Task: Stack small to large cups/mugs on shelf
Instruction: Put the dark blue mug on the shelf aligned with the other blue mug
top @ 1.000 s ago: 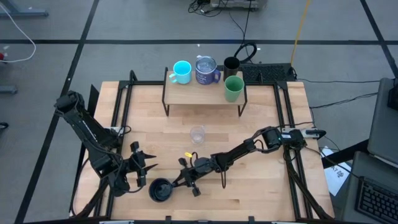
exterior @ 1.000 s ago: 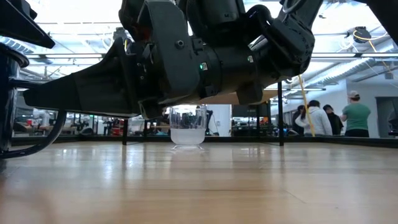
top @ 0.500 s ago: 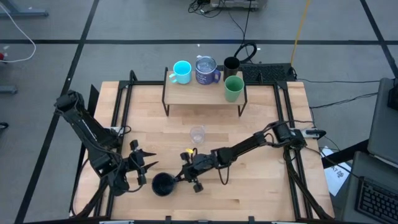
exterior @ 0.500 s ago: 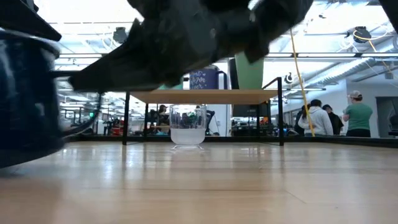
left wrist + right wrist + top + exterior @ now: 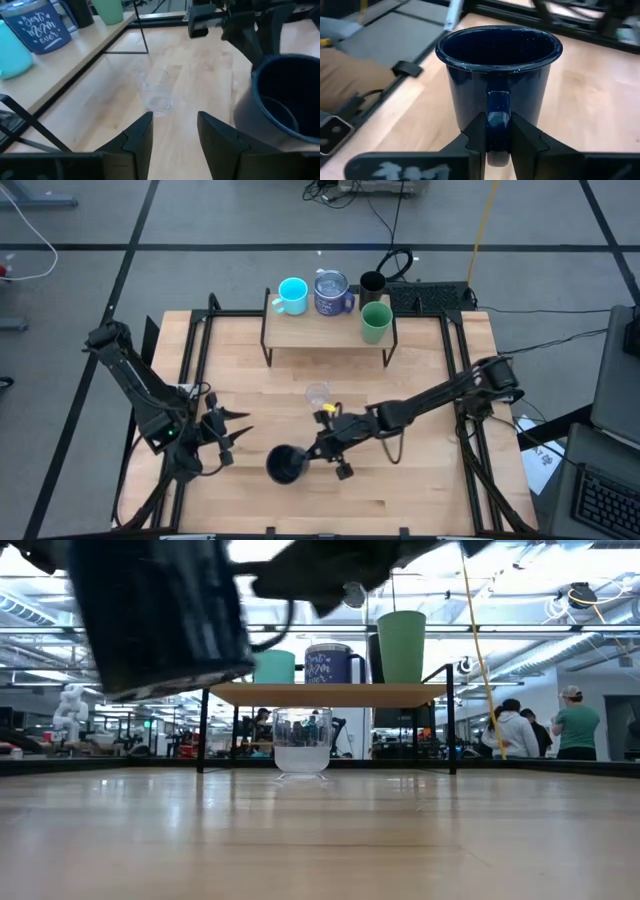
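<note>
My right gripper (image 5: 318,452) is shut on the dark handled mug (image 5: 285,465), which is in the air over the near middle of the table; the low view shows the mug (image 5: 160,615) well above the tabletop. My left gripper (image 5: 226,436) is open and empty, to the left of the mug. The small clear glass (image 5: 318,395) stands on its base on the table in front of the shelf (image 5: 328,332). On the shelf stand the cyan mug (image 5: 292,295), the blue-purple mug (image 5: 331,292), the black tumbler (image 5: 372,283) and the green cup (image 5: 376,322). My right gripper pinches the mug's handle (image 5: 497,112) between its two fingers (image 5: 472,137), one finger on each side of the loop. The fingers come about level from the table's right side. The mug is upright, mouth up, slightly tilted, and lifted clear of the table.
The shelf's thin black legs (image 5: 203,730) stand at the far middle of the table. Black frame rails (image 5: 195,345) run along the table's left and right sides. People (image 5: 512,730) stand in the room beyond the table. Bare wood lies between the glass and the near edge.
My right gripper has carried the dark mug up and toward the table's right and far side, from near the front edge to in front of the clear glass. The mug has risen clear of the tabletop and stayed upright.
</note>
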Motion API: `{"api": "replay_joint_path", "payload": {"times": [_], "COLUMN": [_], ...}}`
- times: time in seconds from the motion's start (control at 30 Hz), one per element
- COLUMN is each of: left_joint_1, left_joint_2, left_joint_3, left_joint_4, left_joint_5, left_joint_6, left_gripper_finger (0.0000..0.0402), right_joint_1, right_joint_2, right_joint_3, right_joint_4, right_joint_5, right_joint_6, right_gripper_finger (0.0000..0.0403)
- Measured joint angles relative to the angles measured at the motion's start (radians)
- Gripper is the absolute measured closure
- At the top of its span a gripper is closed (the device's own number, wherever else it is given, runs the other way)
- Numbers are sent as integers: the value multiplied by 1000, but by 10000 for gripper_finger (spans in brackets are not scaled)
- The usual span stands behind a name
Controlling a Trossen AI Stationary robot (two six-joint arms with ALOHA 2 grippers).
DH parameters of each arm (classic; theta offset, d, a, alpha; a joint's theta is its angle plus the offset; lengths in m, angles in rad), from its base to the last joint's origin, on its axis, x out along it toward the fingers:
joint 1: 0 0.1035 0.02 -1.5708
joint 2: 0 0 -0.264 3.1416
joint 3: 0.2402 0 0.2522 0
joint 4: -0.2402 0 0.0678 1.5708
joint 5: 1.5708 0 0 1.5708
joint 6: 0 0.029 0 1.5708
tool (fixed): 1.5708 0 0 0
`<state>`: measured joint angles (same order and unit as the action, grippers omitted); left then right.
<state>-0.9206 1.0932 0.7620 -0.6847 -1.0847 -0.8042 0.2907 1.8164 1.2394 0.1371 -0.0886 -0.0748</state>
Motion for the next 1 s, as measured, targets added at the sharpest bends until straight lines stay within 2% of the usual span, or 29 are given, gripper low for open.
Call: {"api": "replay_joint_path", "payload": {"times": [0.27, 0.43, 0.6, 0.77, 1.0], "left_joint_1": [38, 59, 78, 93, 96], "left_joint_2": [-1, -1, -1, -1, -1], "left_joint_3": [0, 0, 0, 0, 0], "left_joint_4": [2, 2, 7, 7, 8], "left_joint_5": [0, 3, 7, 8, 9], "left_joint_6": [24, 25, 44, 49, 63], "left_gripper_finger": [245, 245, 245, 245, 245], "right_joint_1": [27, 28, 37, 47, 55], "right_joint_2": [-168, -239, -260, -260, -260], "right_joint_3": [-284, -394, -424, -425, -425], "right_joint_4": [242, 302, 300, 293, 293], "right_joint_5": [207, 301, 371, 397, 538], "right_joint_6": [11, -11, -125, -249, -362], "right_gripper_finger": [354, 354, 354, 354, 354]}}
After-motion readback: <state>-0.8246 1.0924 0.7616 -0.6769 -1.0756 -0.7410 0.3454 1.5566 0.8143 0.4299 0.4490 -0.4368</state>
